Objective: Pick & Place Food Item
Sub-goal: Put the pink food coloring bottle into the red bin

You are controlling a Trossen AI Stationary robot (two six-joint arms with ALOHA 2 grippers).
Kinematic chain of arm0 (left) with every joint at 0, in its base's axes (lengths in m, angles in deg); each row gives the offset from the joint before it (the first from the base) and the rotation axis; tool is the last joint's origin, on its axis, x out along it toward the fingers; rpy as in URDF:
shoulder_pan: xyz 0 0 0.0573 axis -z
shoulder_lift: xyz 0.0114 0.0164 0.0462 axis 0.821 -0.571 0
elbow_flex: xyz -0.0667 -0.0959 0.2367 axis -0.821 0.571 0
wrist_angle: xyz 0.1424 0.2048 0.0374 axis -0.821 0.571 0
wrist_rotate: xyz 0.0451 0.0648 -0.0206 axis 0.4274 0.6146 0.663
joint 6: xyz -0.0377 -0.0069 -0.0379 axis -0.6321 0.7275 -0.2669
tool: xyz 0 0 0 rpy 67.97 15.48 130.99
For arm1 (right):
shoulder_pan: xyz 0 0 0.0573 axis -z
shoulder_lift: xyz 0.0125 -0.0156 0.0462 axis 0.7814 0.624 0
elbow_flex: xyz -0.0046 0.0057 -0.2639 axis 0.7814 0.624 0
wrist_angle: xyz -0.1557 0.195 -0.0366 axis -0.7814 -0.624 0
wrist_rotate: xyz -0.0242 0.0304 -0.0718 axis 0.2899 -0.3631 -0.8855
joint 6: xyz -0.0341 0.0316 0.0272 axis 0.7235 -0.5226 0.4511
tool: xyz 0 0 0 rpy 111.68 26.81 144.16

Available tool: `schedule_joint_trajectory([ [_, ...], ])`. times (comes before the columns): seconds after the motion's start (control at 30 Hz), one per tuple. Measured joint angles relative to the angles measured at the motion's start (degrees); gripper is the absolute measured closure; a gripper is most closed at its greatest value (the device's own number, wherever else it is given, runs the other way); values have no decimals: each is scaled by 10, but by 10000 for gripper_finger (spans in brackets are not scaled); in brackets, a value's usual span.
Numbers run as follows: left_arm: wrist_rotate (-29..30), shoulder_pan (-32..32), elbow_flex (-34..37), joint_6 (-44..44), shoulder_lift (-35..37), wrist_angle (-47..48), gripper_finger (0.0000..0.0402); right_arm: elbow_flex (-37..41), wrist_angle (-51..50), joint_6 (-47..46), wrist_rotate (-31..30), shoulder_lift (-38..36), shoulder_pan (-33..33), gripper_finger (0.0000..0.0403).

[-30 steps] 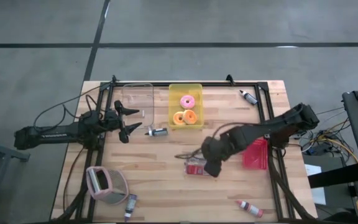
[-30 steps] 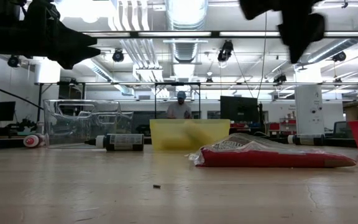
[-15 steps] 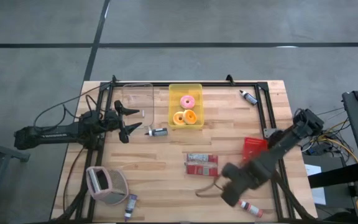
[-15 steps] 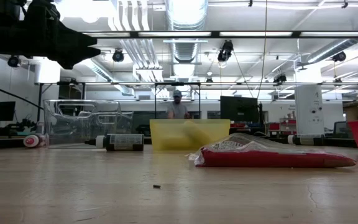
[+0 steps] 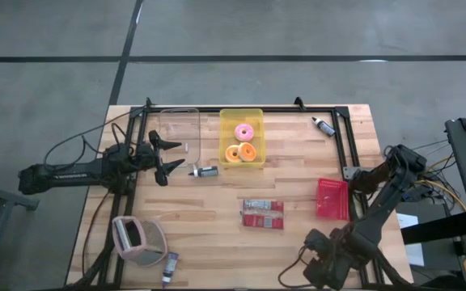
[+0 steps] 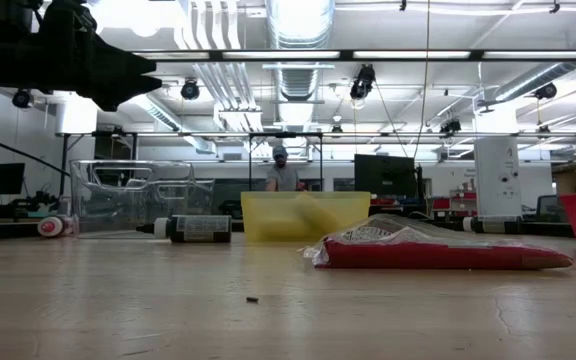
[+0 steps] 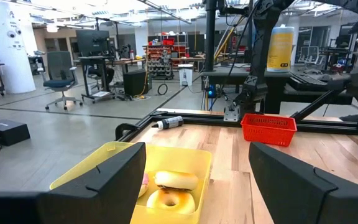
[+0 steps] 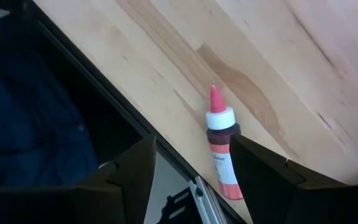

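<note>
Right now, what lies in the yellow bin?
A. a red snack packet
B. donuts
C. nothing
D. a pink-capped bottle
B: the high view shows a pink donut and orange ones inside the yellow bin, while the red snack packet lies on the table outside it.

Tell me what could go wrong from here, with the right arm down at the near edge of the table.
1. The right gripper, open and empty, hangs over the table's near edge right above a small red bottle; dropping lower could knock it off.
2. The red snack packet lies mid-table, well away from that gripper, so any reach back is long and passes the red basket.
3. The left gripper waits open near the yellow bin of donuts; both arms heading there might collide.
</note>
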Motion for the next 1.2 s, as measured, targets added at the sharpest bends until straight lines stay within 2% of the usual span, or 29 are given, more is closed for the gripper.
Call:
schedule_joint_trajectory([
  [0.3, 0, 0, 0, 0, 0, 0, 111, 44, 20, -5, 6, 0, -9, 202],
  [0.6, 0, 0, 0, 0, 0, 0, 112, 125, 190, -4, 7, 0, -12, 202],
  [0.67, 0, 0, 0, 0, 0, 0, 110, 144, 216, -8, 23, 0, -13, 202],
  [0.83, 0, 0, 0, 0, 0, 0, 112, 172, 218, -37, 54, 0, -19, 202],
  [1.2, 0, 0, 0, 0, 0, 0, 111, 180, 227, -34, 52, 0, -21, 202],
])
